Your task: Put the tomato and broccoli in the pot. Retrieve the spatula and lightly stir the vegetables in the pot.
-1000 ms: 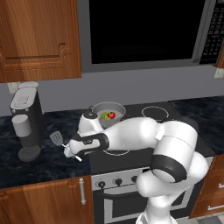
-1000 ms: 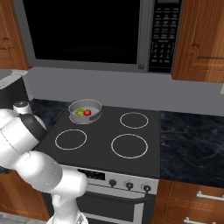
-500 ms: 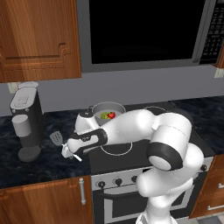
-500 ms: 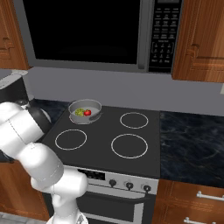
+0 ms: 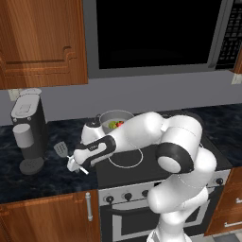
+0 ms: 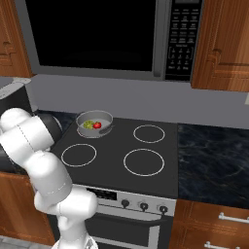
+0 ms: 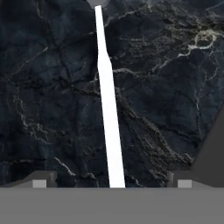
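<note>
Dark marble surface [image 7: 52,109], left of stove. End effector [image 7: 109,181] spread wide, straddling spatula [image 7: 107,109] handle, nothing pinched. Further back: pot [image 5: 115,119] w/ tomato [image 6: 97,125] + broccoli [image 6: 88,125] inside. Risk: thin handle may slip or pivot if fingers close off-centre.

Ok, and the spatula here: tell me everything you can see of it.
The spatula lies flat on the dark marbled counter, left of the stove. It has a long, thin white handle and a grey blade pointing toward the coffee machine. The open gripper hangs over the handle's middle, fingers either side, not gripping it.
</note>
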Tool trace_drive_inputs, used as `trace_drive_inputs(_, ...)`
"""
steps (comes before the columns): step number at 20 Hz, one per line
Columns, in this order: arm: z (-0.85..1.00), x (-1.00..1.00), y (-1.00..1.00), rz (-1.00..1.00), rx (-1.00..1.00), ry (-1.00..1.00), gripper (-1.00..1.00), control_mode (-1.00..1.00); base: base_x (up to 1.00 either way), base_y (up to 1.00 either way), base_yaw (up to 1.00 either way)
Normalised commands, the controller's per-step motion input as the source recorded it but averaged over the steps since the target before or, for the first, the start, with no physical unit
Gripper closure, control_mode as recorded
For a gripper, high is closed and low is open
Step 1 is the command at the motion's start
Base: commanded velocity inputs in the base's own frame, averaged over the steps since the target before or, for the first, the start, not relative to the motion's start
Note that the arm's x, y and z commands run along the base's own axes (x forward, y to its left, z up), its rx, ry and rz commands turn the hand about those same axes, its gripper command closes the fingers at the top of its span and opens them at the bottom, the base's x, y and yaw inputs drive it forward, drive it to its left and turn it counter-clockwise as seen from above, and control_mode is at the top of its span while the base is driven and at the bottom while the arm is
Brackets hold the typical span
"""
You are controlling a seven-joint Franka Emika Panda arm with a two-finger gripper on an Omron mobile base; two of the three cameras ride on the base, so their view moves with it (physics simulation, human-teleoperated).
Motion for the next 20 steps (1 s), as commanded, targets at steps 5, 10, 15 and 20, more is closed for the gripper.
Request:
trace_drive_inputs(5,-0.09,0.0,0.0,0.03,0.0,0.03,-1.0,-1.0,0.0,0.0,0.0)
trace_drive_inputs(10,-0.21,0.0,0.0,0.04,0.0,0.02,-1.0,-1.0,0.0,0.0,0.0)
trace_drive_inputs(15,-0.23,0.0,0.0,0.04,0.0,0.0,-1.0,-1.0,0.0,0.0,0.0)
trace_drive_inputs(20,-0.27,-0.08,0.0,0.02,0.0,-0.09,-1.0,-1.0,0.0,0.0,0.0)
